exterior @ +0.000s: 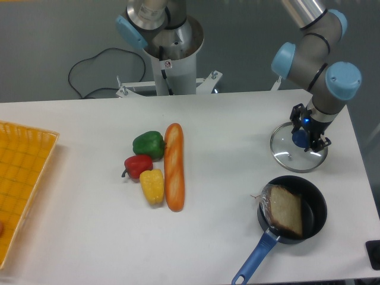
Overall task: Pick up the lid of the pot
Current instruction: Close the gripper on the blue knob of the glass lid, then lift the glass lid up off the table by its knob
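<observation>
The pot lid (286, 158) is clear glass with a thin rim and a blue knob (300, 139), and it lies at the right of the table. My gripper (306, 135) reaches down over it from the upper right. Its dark fingers stand close on either side of the knob and appear shut on it, partly covering its right side. The lid still looks flat, and no gap beneath it can be made out.
Just below the lid is a black pan (318, 221) with a blue handle, holding a brown slice of bread. A green pepper, a red pepper, a yellow pepper and a long baguette (174, 169) lie left of centre. An orange crate (24, 178) stands far left.
</observation>
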Controlling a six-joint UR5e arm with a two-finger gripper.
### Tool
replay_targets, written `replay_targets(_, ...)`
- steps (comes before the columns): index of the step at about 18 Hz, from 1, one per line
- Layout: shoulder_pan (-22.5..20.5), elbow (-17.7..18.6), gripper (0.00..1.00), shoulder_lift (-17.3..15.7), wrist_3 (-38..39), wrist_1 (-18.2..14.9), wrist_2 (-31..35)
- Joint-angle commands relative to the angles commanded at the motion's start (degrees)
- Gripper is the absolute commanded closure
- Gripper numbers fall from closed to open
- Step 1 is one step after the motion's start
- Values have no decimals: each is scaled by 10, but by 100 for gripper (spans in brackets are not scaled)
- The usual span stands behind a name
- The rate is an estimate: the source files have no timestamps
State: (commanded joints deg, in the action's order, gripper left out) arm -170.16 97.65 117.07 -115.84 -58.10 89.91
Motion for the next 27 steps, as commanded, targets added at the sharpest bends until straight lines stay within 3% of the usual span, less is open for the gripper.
replay_targets(10,4,-16,56,-13,3,-11,9)
replay_targets(17,-1,-27,56,-46,2,-70,8)
replay_targets(22,-1,-68,56,-53,5,-127,8)
replay_targets(27,4,-90,56,-54,11,-153,8)
